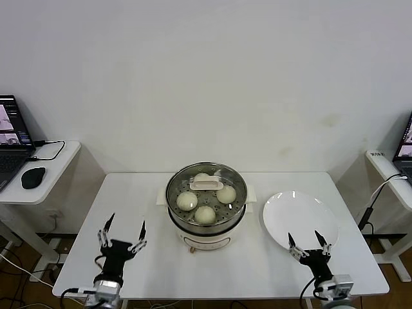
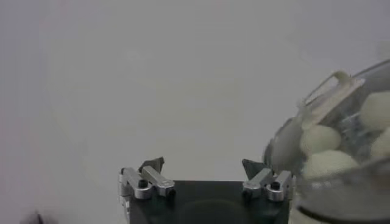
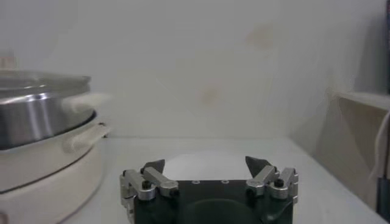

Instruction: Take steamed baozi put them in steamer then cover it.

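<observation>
The steamer point(image 1: 193, 227), a shiny steel pot on a white base, stands at the middle of the white table. Several cream-white baozi point(image 1: 187, 201) lie inside it on the perforated tray. The glass cover point(image 1: 207, 185) rests on top, its cream handle at the centre. My left gripper point(image 1: 127, 220) is open near the front left edge, well clear of the pot. In the left wrist view the gripper point(image 2: 204, 164) holds nothing, and the baozi point(image 2: 321, 139) show through the cover point(image 2: 329, 91). My right gripper point(image 1: 303, 235) point(image 3: 205, 163) is open and empty at the plate's front edge, with the steamer point(image 3: 36, 122) off to one side.
A flat white plate point(image 1: 300, 217) lies bare to the right of the steamer. A side table at the far left carries a laptop point(image 1: 11, 138) and a black mouse point(image 1: 33, 177). Another side table point(image 1: 386, 168) with cables stands at the far right.
</observation>
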Tool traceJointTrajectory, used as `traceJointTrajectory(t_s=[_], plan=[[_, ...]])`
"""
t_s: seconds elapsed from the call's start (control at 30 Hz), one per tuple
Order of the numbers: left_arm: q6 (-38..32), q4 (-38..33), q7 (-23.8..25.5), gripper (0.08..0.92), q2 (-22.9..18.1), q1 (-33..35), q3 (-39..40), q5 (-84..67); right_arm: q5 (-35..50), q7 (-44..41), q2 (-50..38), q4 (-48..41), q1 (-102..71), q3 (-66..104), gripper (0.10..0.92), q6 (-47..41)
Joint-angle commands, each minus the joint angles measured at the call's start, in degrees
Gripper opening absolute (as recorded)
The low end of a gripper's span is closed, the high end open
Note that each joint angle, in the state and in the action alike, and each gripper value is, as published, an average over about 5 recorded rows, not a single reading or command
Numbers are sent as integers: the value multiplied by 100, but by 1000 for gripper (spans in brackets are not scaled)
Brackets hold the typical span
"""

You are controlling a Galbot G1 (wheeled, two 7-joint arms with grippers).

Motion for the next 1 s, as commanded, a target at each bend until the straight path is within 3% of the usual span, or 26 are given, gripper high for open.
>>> traceJointTrajectory(t_s=[0.03,0.33,1.0], plan=[[1286,-39,53,823,-11,861,-359,-1263,97,284,-43,654,-370,-46,822,-995],[1232,-486,17,823,27,1066,-198,-1006,-448,189,95,917,-771,-52,822,-731],[1210,-932,-139,823,-29,1321,-127,-874,-533,52,202,1003,-697,-104,822,-718]])
